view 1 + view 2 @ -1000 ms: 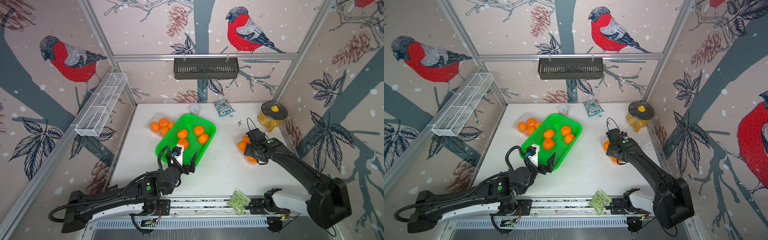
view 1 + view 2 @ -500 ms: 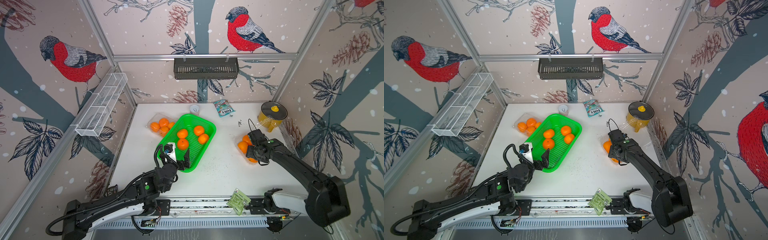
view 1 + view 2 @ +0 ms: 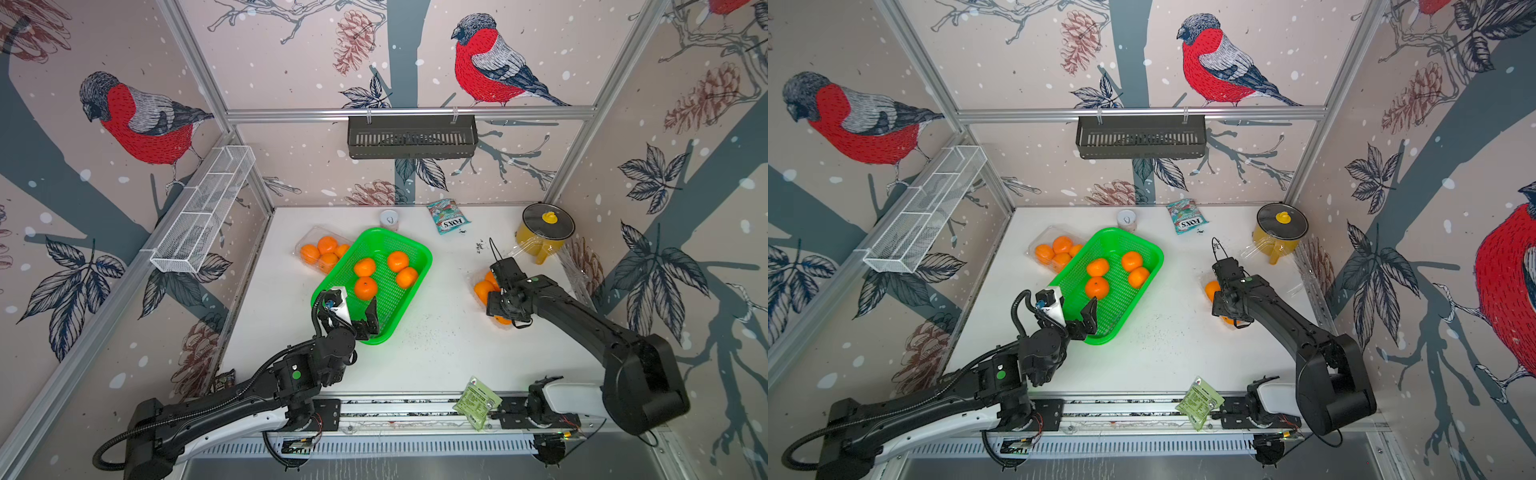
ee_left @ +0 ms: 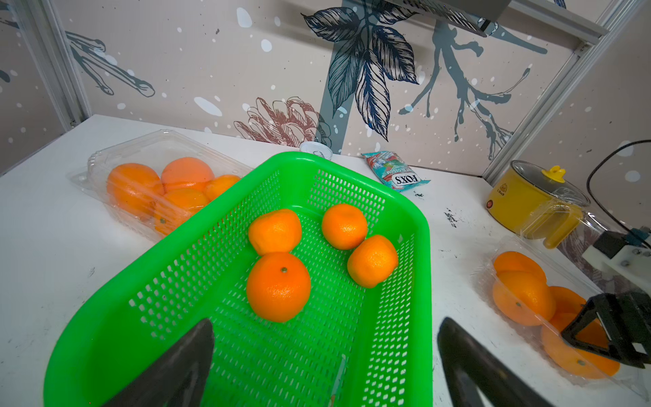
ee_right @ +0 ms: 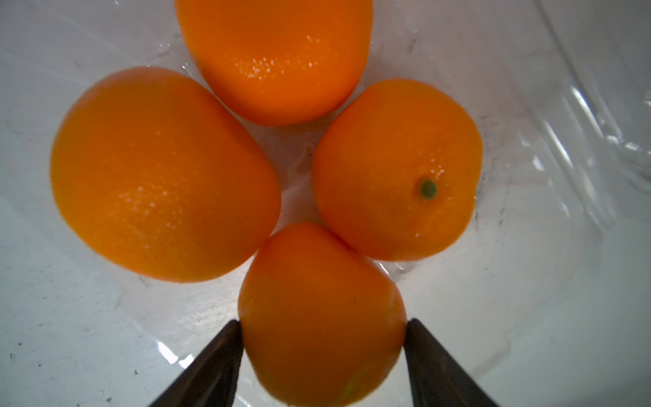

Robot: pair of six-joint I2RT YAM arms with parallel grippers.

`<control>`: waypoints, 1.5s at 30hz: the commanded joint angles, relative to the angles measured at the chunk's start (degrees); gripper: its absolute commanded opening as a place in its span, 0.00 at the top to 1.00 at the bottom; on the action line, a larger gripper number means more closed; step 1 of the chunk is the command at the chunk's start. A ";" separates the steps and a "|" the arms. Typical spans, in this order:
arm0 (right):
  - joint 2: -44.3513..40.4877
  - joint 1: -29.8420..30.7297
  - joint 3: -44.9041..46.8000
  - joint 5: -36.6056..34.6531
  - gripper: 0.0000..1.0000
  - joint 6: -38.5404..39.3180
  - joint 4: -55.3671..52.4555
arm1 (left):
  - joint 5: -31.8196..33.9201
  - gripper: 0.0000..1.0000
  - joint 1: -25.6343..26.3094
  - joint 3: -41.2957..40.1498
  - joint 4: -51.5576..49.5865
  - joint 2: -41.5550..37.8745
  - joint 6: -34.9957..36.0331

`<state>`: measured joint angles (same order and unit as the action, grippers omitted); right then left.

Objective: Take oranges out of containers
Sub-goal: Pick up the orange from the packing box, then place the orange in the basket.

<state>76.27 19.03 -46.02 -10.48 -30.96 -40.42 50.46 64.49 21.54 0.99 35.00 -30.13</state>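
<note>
On the front rail, behind both grippers, lies a green packet (image 3: 477, 401). The left gripper (image 4: 326, 322) hangs over the near end of the tray (image 4: 421, 282), jaws wide apart, holding nothing. Just ahead of its fingertips four loose oranges (image 4: 278, 287) sit on the tray floor, the closest stem-up against the one behind it; the other two touch each other. Out to this gripper's left and farther off, just beside the tray's far left edge, the left box (image 4: 155, 144) holds four more under clear plastic. The right gripper (image 5: 323, 322) is down inside the right box (image 5: 556, 183), well to the right of the tray. Its fingers (image 5: 211, 363) are closing on an orange (image 5: 317, 282), one to each side. Three more lie bunched just beyond its tips. This box's lid (image 4: 535, 225) is folded back, away from the gripper, toward the pot (image 4: 518, 197). Farthest, by the back wall, a can (image 3: 389, 219) stands beyond the left gripper and a sweets bag (image 3: 449, 216) lies between can and pot.
</note>
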 commanded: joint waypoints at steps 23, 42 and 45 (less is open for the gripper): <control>-2.85 18.24 -32.13 8.73 0.71 -2.57 2.14 | 12.38 0.05 -0.15 2.37 -7.65 -5.22 -9.79; 37.82 32.11 -49.08 16.33 0.62 -4.42 8.24 | 10.98 0.04 -0.33 0.09 -17.32 -9.73 -18.19; 39.62 32.47 -51.02 15.88 0.50 -3.57 5.95 | 11.08 0.04 -0.33 -1.91 -16.94 -13.87 -18.14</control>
<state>115.02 51.03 -95.70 4.95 -34.48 -34.02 60.12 64.25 20.67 -15.62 23.22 -46.52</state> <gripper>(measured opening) 0.455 0.963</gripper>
